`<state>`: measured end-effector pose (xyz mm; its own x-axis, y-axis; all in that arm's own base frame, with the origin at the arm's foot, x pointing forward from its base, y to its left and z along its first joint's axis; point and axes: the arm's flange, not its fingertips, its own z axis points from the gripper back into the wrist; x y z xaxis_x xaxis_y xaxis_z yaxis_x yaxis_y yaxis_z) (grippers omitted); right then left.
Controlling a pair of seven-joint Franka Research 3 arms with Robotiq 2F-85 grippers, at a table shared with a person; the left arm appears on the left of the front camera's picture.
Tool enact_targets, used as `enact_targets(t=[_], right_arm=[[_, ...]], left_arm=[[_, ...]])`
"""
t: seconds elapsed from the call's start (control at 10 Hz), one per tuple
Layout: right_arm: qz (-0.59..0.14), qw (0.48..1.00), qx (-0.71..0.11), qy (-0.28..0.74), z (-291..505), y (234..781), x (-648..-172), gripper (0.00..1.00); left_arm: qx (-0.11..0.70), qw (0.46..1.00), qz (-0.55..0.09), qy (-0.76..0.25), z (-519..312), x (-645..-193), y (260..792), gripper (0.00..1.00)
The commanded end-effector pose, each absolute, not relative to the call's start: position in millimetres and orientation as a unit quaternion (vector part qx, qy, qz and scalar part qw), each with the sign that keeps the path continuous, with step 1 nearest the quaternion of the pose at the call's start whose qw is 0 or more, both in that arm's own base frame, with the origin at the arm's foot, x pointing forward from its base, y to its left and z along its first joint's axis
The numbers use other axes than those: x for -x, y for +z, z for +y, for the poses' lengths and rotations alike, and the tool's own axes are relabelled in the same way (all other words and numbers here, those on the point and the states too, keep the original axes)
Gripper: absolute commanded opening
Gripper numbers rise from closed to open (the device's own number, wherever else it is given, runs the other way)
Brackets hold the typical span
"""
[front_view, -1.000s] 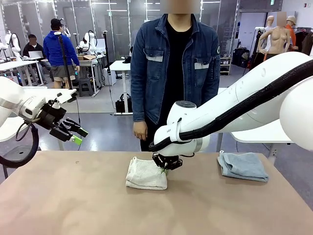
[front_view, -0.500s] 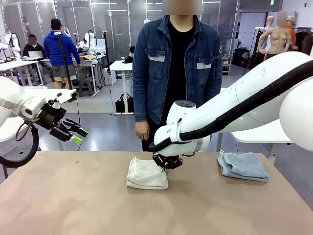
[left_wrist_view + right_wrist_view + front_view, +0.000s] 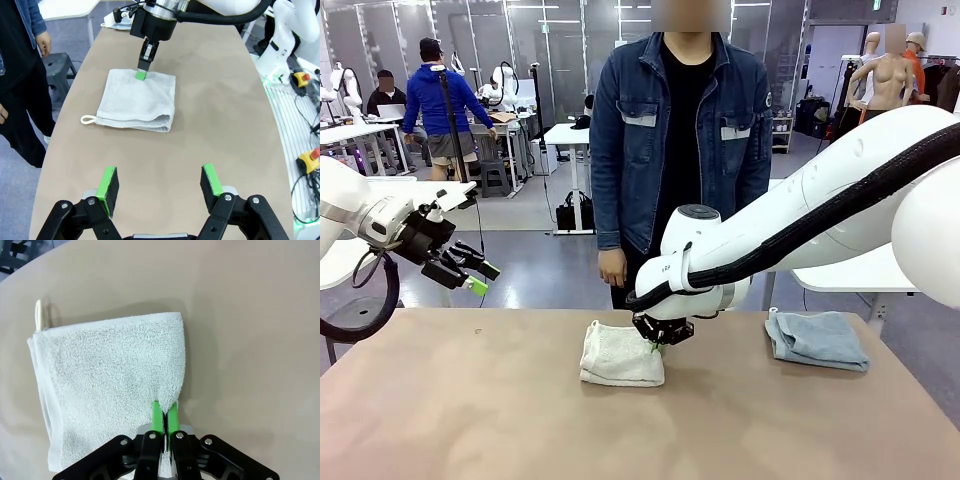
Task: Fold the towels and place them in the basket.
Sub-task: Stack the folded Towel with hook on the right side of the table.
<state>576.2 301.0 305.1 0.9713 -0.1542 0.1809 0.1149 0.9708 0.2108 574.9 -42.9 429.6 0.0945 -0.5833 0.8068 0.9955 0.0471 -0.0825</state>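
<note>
**Thin pinch on cream towel: slip and unfolding risk**

- Table (image 3: 470, 420): bare near edge.
- Left gripper (image 3: 159, 184): raised off to the left, jaws wide apart, holding nothing.
- Cream towel (image 3: 620, 354): folded, flat at mid-table, loop (image 3: 88, 119) sticking out.
- Right gripper (image 3: 164, 416): pads clamped on a small tuck of the cream towel's edge. Likely fault: so little cloth may slip out on lifting, or the layers fall open.
- Blue towel (image 3: 817, 339): folded, far right.
- Person (image 3: 680, 130): standing beyond the table.
</note>
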Motion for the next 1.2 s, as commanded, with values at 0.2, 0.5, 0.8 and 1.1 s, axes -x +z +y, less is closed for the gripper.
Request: enact_targets(t=[0.2,0.5,0.8,1.1], right_arm=[[-0.151,0.986,-0.068,-0.023,252.7,364.1,-573.5,0.04],[-0.173,0.984,-0.034,-0.014,207.2,426.2,-571.2,0.04],[-0.206,0.979,-0.006,0.001,160.7,467.0,-582.6,0.04],[-0.207,0.978,0.007,-0.01,121.7,484.5,-611.0,0.04]], left_arm=[[0.339,0.656,-0.304,-0.601,-43.2,-574.4,431.0,0.83],[0.339,0.656,-0.304,-0.601,-43.2,-574.4,431.0,0.83],[0.339,0.656,-0.304,-0.601,-43.2,-574.4,431.0,0.83],[0.339,0.656,-0.304,-0.601,-43.2,-574.4,431.0,0.83]])
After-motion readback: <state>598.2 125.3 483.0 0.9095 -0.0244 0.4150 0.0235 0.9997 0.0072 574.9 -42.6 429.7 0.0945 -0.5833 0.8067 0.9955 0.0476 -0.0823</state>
